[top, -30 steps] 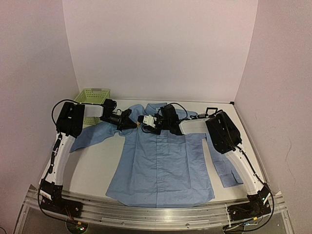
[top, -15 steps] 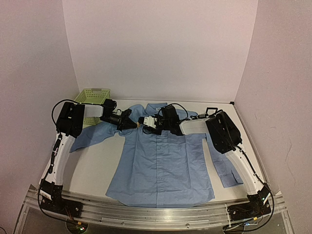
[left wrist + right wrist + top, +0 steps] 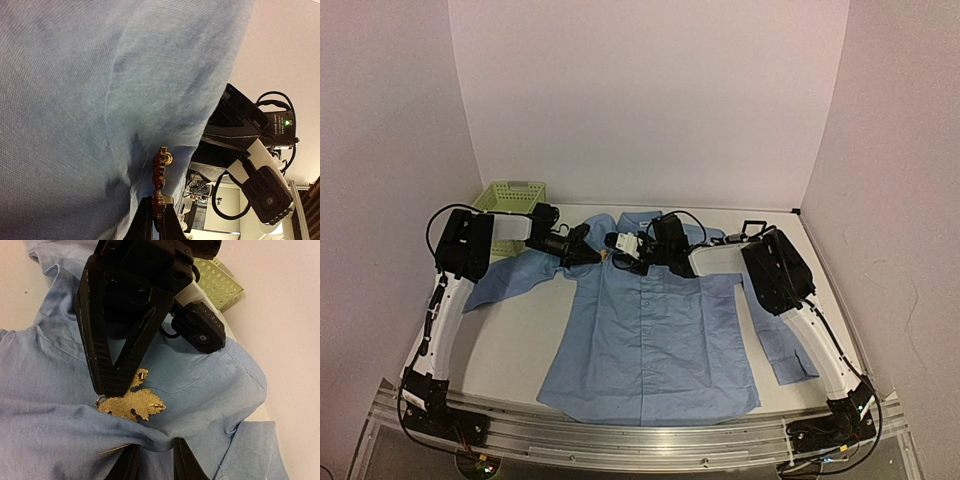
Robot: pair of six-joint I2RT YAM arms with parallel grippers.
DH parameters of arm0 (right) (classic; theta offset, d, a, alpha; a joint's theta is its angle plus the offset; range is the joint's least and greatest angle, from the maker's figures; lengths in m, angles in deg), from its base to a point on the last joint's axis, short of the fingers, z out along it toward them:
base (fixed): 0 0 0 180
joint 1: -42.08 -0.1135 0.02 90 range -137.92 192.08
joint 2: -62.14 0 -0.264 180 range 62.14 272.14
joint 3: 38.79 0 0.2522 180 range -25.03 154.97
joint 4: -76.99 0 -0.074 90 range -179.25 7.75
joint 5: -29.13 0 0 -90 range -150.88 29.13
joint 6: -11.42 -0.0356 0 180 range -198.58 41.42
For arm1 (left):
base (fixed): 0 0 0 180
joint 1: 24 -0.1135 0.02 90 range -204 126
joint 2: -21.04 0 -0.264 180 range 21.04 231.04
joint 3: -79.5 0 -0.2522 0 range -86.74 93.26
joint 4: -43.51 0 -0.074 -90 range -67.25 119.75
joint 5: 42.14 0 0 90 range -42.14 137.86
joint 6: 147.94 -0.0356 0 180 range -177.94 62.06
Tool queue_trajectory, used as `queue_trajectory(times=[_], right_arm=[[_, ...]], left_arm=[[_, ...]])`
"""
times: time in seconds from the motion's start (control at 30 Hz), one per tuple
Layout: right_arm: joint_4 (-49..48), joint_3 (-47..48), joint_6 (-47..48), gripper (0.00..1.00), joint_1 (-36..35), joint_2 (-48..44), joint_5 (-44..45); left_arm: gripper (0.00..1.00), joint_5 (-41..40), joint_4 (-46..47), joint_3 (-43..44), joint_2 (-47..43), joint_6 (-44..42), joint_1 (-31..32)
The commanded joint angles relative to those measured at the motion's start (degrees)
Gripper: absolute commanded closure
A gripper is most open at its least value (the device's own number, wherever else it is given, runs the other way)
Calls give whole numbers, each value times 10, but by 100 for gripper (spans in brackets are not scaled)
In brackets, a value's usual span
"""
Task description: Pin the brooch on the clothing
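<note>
Green basket (image 3: pixel 508 200) sits at the far left corner of the table (image 3: pixel 520 340), with 1 sleeve of the shirt (image 3: pixel 650 340) lying just in front of it. The shirt is spread flat, collar toward the back wall and hem toward you.

Your left gripper (image 3: pixel 588 252) reaches in from the left to the collar area. Its wrist view shows the 2 fingertips pressed together on the gold end of the brooch (image 3: pixel 160 177), so it is clamped on that piece. The brooch lies against the blue cloth, red beads and a small gold ring showing edge-on there. From the right wrist view it reads as a gold, leaf-like shape (image 3: pixel 132 404) on a raised fold just below the collar, with a thin gold pin (image 3: pixel 112 450) at the fold's left side.

Your right gripper (image 3: pixel 623 248) meets the left one at that fold. Its fingers (image 3: pixel 182 460) stand slightly apart with cloth between them; you cannot tell whether they grip it.

Far right, your black-framed right arm reaches in beside the shirt.
</note>
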Motion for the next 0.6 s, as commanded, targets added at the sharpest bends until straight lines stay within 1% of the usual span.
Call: queue_trajectory(times=[0.0,0.17,0.27,0.4,0.57], right_arm=[[-28,21,-19,77,-7,13,-52],[-28,13,-41,76,-7,-3,-95],[-28,26,-57,77,-6,7,-91],[-27,42,-70,81,-7,20,-99],[-23,44,-77,82,-7,26,-105]], left_arm=[[100,-59,-72,-35,61,12,9],[100,-59,-72,-33,60,12,9],[100,-59,-72,-32,61,12,10],[100,-60,-73,-32,61,10,10],[100,-60,-74,-31,59,9,10]])
